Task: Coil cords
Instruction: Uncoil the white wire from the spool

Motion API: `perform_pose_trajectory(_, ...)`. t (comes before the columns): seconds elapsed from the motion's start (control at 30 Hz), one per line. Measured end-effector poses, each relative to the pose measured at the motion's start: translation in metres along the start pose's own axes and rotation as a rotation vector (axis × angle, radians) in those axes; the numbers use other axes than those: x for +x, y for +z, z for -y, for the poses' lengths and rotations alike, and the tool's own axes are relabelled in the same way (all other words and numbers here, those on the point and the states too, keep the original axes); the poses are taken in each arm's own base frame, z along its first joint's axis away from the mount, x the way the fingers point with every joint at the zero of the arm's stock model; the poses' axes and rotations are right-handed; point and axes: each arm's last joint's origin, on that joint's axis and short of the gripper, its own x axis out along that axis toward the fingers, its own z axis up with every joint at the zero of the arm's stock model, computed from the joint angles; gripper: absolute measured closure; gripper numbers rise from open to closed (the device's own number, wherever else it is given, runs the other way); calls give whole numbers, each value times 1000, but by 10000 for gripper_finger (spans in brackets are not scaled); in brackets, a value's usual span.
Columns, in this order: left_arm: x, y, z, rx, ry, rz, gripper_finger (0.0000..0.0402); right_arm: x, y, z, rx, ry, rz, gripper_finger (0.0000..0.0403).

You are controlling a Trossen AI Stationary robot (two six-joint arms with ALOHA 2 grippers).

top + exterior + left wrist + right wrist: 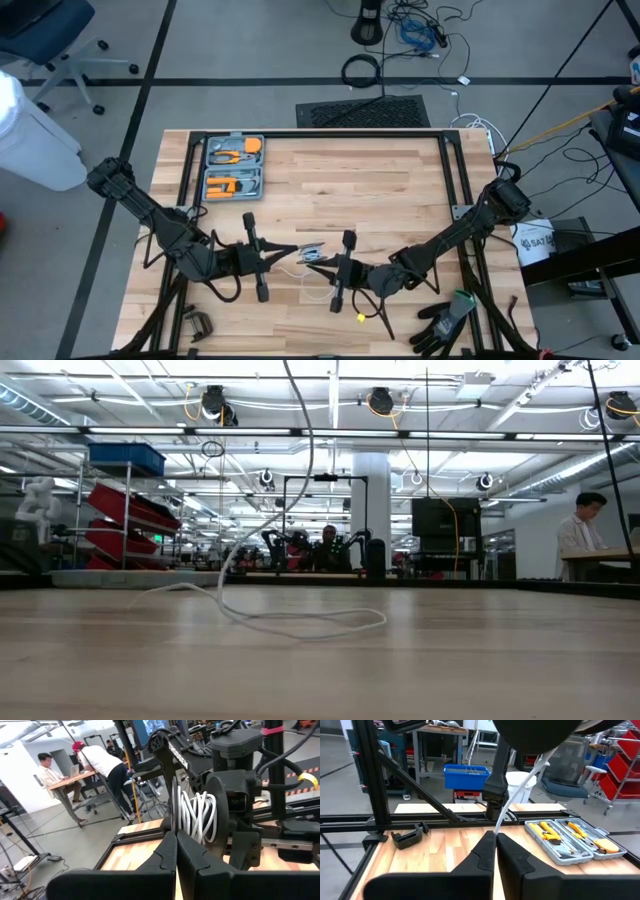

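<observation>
White cord [300, 622] loops across the wooden table [400, 190]; both grippers clenched, right gripper [496, 840] pinching it.

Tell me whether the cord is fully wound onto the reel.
Not fully. White cord is wrapped on the reel in several turns, but a loose length still trails across the table.

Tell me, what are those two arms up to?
They are winding a white cord onto a small reel. The left gripper holds the reel, several loops already wrapped on it. The right gripper has its fingers shut on the cord. The rest of the cord lies slack on the table.
</observation>
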Motion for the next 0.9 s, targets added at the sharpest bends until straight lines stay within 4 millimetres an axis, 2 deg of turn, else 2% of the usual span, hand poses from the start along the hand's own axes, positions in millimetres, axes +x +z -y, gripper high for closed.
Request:
perform_pose_trajectory(0.27, 0, 0, 0, 0, -1, 0, 400, 0, 0, -1, -6, 24, 1, 335)
perform_pose_trajectory(0.4, 0, 0, 0, 2, -4, 1, 400, 1, 0, 0, -5, 19, 2, 324)
perform_pose_trajectory(0.5, 0, 0, 0, 5, -4, 1, 400, 3, 1, 2, 4, 13, 7, 342)
perform_pose_trajectory(0.63, 0, 0, 0, 6, -4, 1, 400, 3, 1, 3, 7, 7, 11, 391)
perform_pose_trajectory(0.9, -4, -4, 5, 82, -34, -31, 400, -8, -4, -5, -16, -95, -19, 401)
